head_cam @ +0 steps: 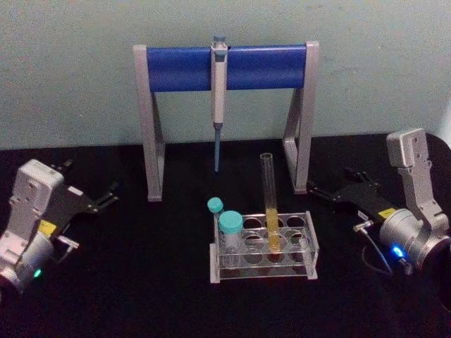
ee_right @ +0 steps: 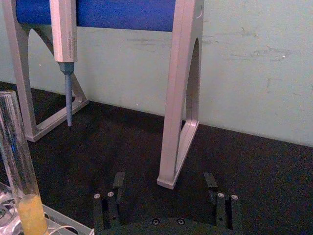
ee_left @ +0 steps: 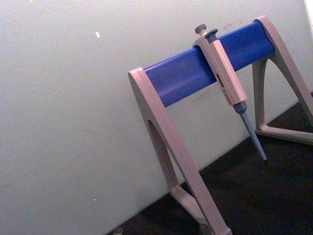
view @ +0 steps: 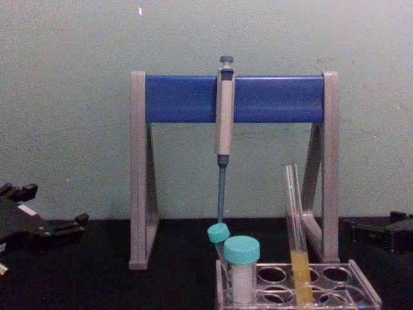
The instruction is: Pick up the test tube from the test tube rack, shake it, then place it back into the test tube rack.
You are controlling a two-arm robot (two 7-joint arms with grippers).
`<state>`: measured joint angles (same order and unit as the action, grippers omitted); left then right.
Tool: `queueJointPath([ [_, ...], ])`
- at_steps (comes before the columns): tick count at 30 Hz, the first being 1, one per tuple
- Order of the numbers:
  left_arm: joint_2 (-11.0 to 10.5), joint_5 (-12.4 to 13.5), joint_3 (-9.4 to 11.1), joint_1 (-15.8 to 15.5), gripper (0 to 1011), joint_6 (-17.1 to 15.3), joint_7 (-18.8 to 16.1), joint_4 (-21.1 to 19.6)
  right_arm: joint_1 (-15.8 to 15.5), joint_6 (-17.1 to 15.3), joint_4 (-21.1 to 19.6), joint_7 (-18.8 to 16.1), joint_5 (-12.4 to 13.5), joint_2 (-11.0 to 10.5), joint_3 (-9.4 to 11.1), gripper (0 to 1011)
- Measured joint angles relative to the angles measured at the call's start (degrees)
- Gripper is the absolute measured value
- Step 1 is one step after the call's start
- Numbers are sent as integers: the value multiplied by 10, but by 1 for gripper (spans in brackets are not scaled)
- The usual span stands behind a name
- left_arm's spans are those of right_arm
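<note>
Both arms rest low on the table: left gripper [head_cam: 109,192] and right gripper [head_cam: 315,189] open, empty (pointing inward). One test tube [head_cam: 270,204] stands in the test tube rack [head_cam: 310,243], beside two teal-capped tubes [head_cam: 227,229].

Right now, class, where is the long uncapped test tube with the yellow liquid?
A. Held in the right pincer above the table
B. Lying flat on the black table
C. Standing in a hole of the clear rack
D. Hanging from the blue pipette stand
C: the test tube stands upright in the test tube rack, while the left pincer and right pincer sit apart at the table's sides.
</note>
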<state>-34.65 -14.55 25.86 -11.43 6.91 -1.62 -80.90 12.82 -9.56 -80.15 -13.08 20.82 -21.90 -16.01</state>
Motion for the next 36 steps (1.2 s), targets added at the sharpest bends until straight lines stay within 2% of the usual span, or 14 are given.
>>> queueJointPath([
  [36, 0, 0, 0, 0, 1001, 0, 0, 0, 0, 0, 0, 0, 0, 0, 0, 1000],
])
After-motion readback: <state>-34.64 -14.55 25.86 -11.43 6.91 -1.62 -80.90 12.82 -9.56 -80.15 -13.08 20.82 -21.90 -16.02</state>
